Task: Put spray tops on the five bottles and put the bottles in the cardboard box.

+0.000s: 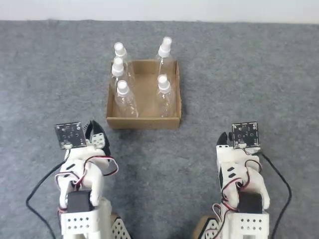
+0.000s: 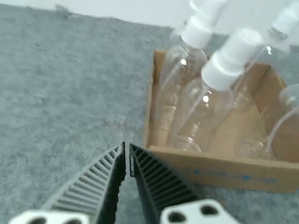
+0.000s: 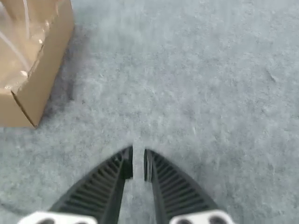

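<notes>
- Where the two arms sit at its near edge, the table (image 1: pixel 249 74) has a grey, carpet-like surface.
- cardboard box (image 1: pixel 143 122) (image 2: pixel 224 170) (image 3: pixel 42 79): brown, shallow and open-topped. It stands on the table beyond the arms, a little left of centre and closer to the left arm.
- far-left bottle (image 1: pixel 121 54): clear, upright, white spray top fitted. It stands at the box's far-left corner.
- middle-left bottle (image 1: pixel 118 69): same kind, top fitted. It stands against the left wall, just nearer than the far-left bottle.
- near-left bottle (image 1: pixel 124 97): same kind, top fitted. It stands inside the box by the left wall, towards the near side.
- far-right bottle (image 1: pixel 166 57): same kind, top fitted, at the far-right corner.
- near-right bottle (image 1: pixel 165 94): same kind, top fitted, by the right wall, nearer than the far-right bottle.
- left end effector (image 1: pixel 97 133) (image 2: pixel 127 158): low over the table, just near and left of the box's near-left corner. Its fingers are pressed together with nothing between them.
- right end effector (image 1: pixel 224 139) (image 3: pixel 138 163): over the table, right of the box and well apart from it. Its fingers are all but pressed together, with a thin slit at the tips, and grip nothing.
</notes>
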`<move>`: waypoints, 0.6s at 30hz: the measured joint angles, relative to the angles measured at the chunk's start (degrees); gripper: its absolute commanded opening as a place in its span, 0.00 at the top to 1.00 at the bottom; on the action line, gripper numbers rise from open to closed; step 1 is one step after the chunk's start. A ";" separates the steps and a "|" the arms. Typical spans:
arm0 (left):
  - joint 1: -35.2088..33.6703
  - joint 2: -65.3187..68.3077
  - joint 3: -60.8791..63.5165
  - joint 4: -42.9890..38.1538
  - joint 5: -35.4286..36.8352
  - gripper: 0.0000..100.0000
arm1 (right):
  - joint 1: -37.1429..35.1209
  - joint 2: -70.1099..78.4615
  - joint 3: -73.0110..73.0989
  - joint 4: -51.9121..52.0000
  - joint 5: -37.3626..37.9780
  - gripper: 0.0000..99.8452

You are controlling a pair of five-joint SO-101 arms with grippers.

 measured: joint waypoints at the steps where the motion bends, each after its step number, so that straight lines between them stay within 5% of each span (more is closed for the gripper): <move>1: 0.35 0.00 0.00 0.26 0.00 0.99 | 0.00 -0.09 0.00 0.00 0.00 0.99; 18: 1.58 0.00 0.00 1.93 0.00 0.99 | -0.09 -0.09 0.09 2.81 0.00 0.99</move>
